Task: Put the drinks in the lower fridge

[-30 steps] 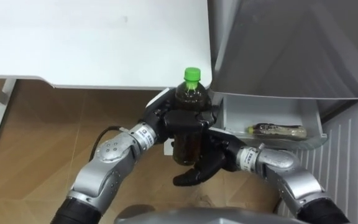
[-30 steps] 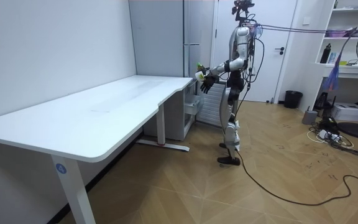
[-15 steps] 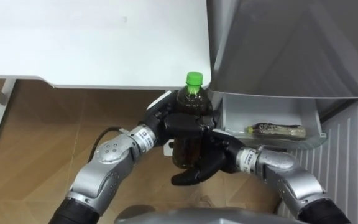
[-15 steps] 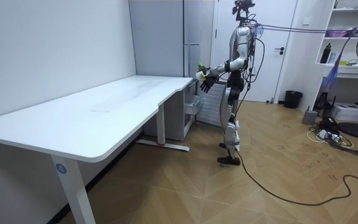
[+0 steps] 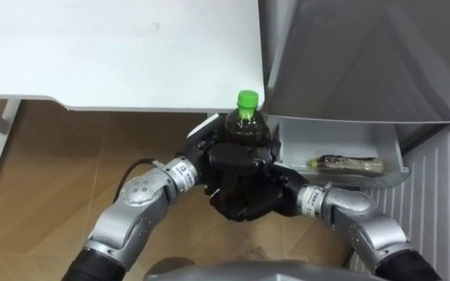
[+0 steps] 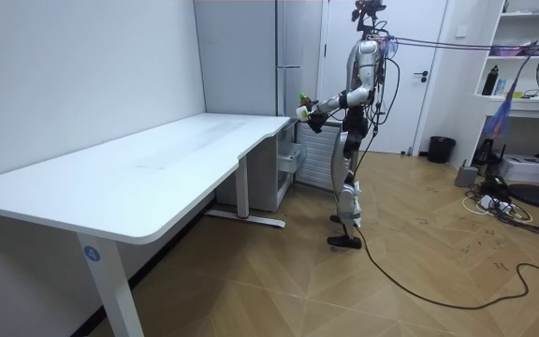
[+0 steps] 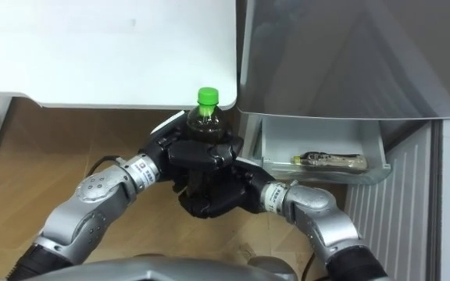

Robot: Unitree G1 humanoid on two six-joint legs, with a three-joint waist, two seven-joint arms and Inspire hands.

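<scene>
I hold a dark tea bottle [image 5: 244, 125] with a green cap upright in front of me, just left of the grey fridge [image 5: 350, 55]. My left hand [image 5: 219, 154] is curled round the bottle's upper body. My right hand [image 5: 250, 200] is wrapped round its lower part from underneath and hides it. The fridge's lower drawer [image 5: 289, 147] stands pulled out to the right of my hands, and another dark bottle [image 5: 348, 163] lies flat inside it. In the room view I stand facing the fridge with the bottle [image 6: 300, 97] held at chest height.
A white table [image 5: 116, 55] runs along the upper left, its corner close to the bottle cap. Wooden floor lies below my arms. The room view shows a shelf unit [image 6: 531, 56] and a small bin [image 6: 442, 149] behind me.
My right hand, open under the bottle before, has curled shut round its lower part. The bottle has drifted slightly right towards the fridge.
</scene>
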